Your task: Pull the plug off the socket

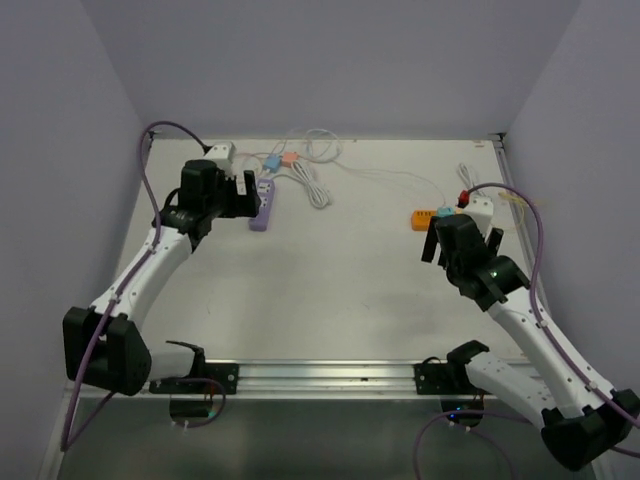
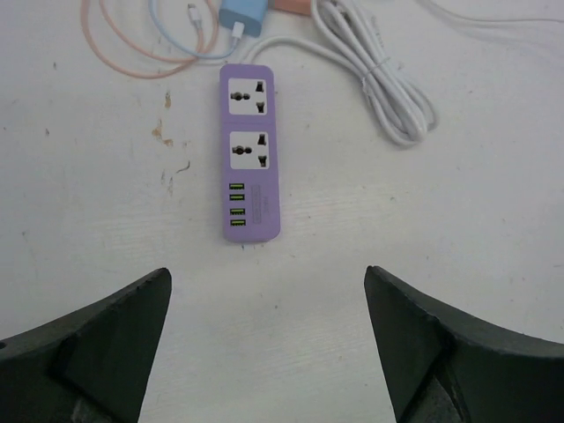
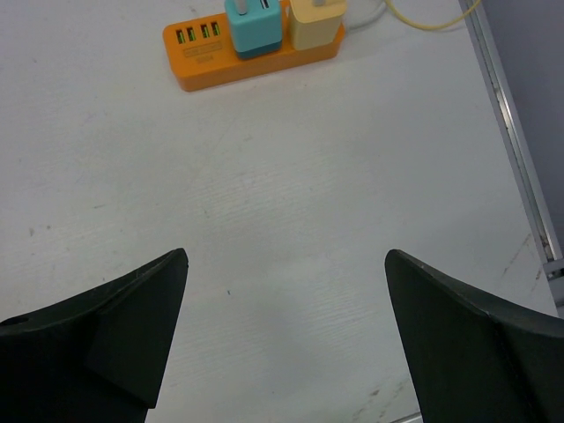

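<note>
Right gripper: fingers spread wide, nothing between them, hanging above bare table. Left gripper: also spread wide and empty. Target check: the purple power strip ahead of my left arm has both sockets vacant; a blue plug lies loose just past its far end, beside a coiled white cord. So nothing to pull there. The orange power strip ahead of my right arm carries two plugs, a teal plug and a cream plug, standing upright side by side on its right half, with the small ports on its left end. Judgement: the task belongs to the right arm, which is clearly the nearer one; the left arm is well apart from the orange strip. Key relation: the orange strip lies on the far side of my right gripper, roughly straight ahead, its long axis running left to right with the right end tipped slightly farther. The teal plug sits just left of my centre line, the cream plug just right of it. My fingers open along that same left-right axis, and the two plugs look nearly touching, so I judge a finger may not fit between them; turning the wrist to pinch near and far faces seems safer. The strip is not held down and could lift.
</note>
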Controlling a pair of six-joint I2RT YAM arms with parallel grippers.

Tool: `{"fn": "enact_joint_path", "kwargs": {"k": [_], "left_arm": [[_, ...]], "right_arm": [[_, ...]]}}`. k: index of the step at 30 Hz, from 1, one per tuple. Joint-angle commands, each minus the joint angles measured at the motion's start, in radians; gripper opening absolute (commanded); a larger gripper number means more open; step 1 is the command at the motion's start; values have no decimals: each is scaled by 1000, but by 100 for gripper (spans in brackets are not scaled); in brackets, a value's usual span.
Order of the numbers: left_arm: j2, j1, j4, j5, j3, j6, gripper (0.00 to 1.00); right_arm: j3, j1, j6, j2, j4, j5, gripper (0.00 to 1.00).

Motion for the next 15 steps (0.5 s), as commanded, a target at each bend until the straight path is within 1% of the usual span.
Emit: {"fn": "enact_joint_path", "kwargs": {"k": [1, 2, 3, 4, 6, 7, 8, 10, 11, 15], "left_arm": [[-138, 8, -26, 60, -80, 74, 98], [-199, 8, -17, 71, -102, 99, 99], [-228, 8, -7, 79, -125, 108, 99], [-256, 8, 12, 97, -174, 117, 99], [-331, 8, 43, 120, -224, 128, 99], [-351, 8, 62, 136, -275, 130, 99], [-385, 8, 95, 165, -298, 139, 99], [-405, 8, 118, 179, -344, 148, 99], [-410, 8, 126, 189, -349, 150, 99], [-399, 8, 122, 202, -338, 160, 99]], "right_arm": [[49, -21, -17, 76, 72, 58, 97], [52, -30, -27, 93, 109, 50, 96], [53, -59, -33, 110, 124, 43, 95], [55, -79, -39, 151, 141, 3, 90], [58, -140, -33, 190, 190, -37, 86], [59, -156, -19, 226, 206, -49, 82], [73, -172, -9, 251, 225, -66, 80], [94, -211, 11, 294, 241, -81, 80], [119, -222, 19, 338, 252, -97, 80], [162, -295, 65, 427, 282, -112, 80]]}}
